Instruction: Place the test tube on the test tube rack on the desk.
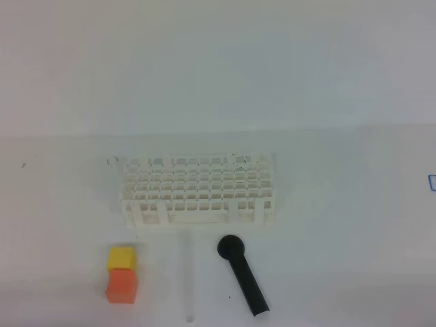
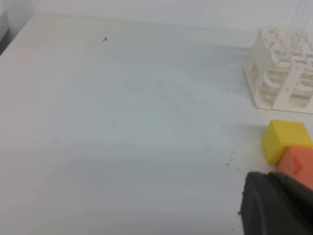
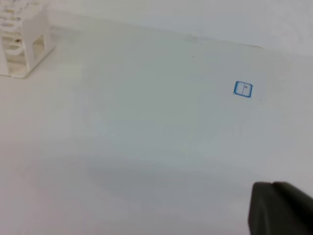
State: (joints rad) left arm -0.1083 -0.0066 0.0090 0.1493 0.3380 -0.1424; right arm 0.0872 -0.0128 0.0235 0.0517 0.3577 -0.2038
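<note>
Task not started: the test tube (image 1: 188, 279) lies flat on the surface (image 1: 340, 225), near the test tube rack (image 1: 199, 191). Both pincers are pressed together, holding nothing.

Bright, even, washed-out light all round; the plain white tabletop (image 1: 327, 272) nearly glares, shadows stay faint, and both wrist views go soft, the dark foreground blurred.
</note>
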